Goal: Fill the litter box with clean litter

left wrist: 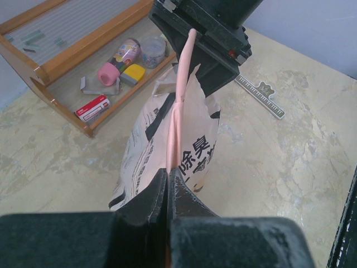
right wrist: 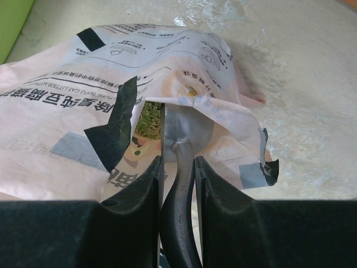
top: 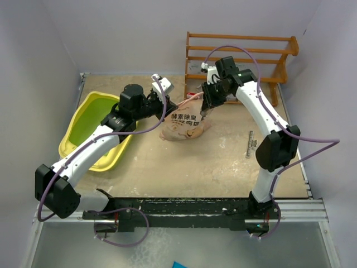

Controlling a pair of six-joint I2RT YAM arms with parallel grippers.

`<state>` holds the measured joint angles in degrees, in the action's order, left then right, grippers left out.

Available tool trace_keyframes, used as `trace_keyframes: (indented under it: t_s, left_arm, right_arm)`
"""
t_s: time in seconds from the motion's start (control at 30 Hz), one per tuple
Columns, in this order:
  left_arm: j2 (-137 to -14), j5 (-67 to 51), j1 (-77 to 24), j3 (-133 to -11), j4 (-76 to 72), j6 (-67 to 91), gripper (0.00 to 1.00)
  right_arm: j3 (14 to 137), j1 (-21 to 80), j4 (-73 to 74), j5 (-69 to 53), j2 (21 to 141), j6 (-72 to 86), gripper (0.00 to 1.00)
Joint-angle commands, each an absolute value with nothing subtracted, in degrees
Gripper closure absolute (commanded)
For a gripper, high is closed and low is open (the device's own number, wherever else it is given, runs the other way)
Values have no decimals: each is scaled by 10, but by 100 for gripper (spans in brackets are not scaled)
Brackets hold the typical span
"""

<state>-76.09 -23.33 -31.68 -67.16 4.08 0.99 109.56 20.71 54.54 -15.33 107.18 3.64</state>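
White arms (top: 92,146), black joints (top: 56,192), purple cables (top: 234,48)

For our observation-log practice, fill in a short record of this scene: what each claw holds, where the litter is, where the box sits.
Left claw: shut on the pink top edge of the bag
Right claw: shut on the scoop handle, blade in the bag mouth
Litter: green granules visible inside the bag
Litter box: left of the bag, apart from it
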Motion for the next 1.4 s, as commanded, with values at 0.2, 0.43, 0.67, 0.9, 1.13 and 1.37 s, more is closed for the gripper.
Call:
trace_keyframes:
  t_s: [0.2, 0.43, 0.67, 0.9, 1.13, 1.37]
  left_arm:
    - [-727, -249, -323, -690, -24, 34, 100]
    - [-728, -250, -323, -686, -25, 37, 100]
    - [-727, -250, -323, -683, -24, 38, 100]
    - [-734, -253, -323, -683, -27, 37, 100]
    - [-732, -235, -323, -671, -17, 27, 100]
    - [-729, -213, -322, -658, -10, 18, 100]
  right_arm:
    - [1014, 204, 515, -234, 1079, 55, 100]
    - [988, 197, 470, -278, 1084, 71, 100]
    - [977, 192, 445, -346, 1081, 79, 100]
    - [975, 186, 434, -375, 1085, 83, 100]
    - [928, 164, 364, -422, 1069, 129, 100]
    - [889, 139, 283, -475, 1060, 180, 100]
